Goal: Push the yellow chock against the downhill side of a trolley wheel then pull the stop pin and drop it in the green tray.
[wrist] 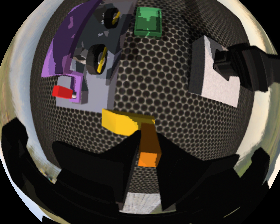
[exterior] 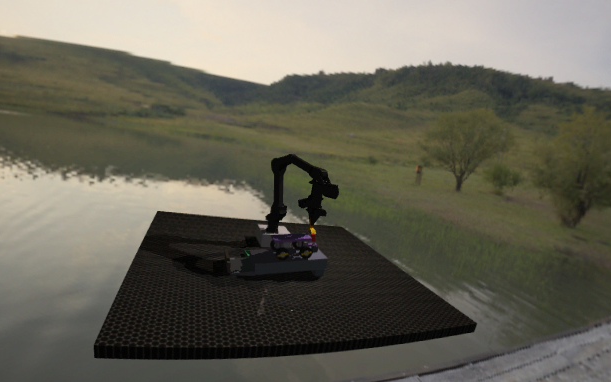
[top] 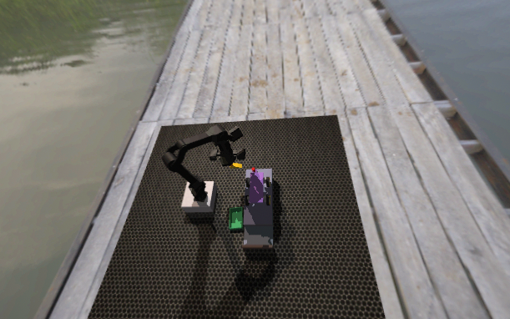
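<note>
My gripper [top: 230, 164] [exterior: 311, 224] [wrist: 147, 135] is shut on the orange handle of the yellow chock [top: 237, 165] [exterior: 313, 231] [wrist: 119, 123]. It holds the chock in the air beside the ramp's uphill end. The chock's black rubber base cannot be made out. The purple trolley [top: 256, 189] [exterior: 291, 238] [wrist: 68, 37] stands on the grey ramp [top: 258, 235] [exterior: 266, 266] [wrist: 99, 94]. The red-headed stop pin [top: 253, 169] [exterior: 314, 239] [wrist: 62, 92] stands at the trolley's uphill end. The green tray [top: 236, 220] [wrist: 147, 22] lies beside the ramp on the arm's side.
The arm's pale base block [top: 201, 193] [wrist: 218, 86] stands to the left of the ramp in the top view. Two trolley wheels [wrist: 97, 59] [wrist: 111, 18] face my side in the wrist view. A brownish edge [top: 258, 246] marks the ramp's low end. All stand on a dark patterned mat [top: 314, 259].
</note>
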Robot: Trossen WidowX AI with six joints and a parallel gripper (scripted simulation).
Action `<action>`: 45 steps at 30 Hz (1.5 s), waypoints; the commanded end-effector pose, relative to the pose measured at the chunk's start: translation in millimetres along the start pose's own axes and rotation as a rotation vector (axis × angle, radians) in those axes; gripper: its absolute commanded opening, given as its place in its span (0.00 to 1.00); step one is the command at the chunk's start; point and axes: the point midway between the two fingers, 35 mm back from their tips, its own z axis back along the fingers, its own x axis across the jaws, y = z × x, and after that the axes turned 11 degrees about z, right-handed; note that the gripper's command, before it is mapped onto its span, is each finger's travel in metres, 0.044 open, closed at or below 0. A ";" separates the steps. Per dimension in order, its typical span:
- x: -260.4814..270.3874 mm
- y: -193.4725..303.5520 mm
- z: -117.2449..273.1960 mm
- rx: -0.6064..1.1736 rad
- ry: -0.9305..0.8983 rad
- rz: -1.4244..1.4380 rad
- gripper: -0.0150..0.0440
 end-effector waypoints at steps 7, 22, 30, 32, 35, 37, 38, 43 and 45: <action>-0.6 0.3 0.5 0.003 0.001 0.324 0.25; -0.5 0.3 0.5 0.003 0.001 0.781 0.25; -0.5 0.3 0.5 0.003 0.000 1.060 0.25; -0.5 0.3 0.5 0.003 0.000 1.129 0.25; -0.5 0.3 0.5 0.003 0.000 1.234 0.25; -0.5 0.3 0.5 0.003 0.000 1.304 0.25; -0.5 0.3 0.5 0.003 0.000 1.339 0.25; -0.5 0.3 0.5 0.003 0.000 1.507 0.25; -0.5 0.3 0.5 0.003 0.000 1.531 0.25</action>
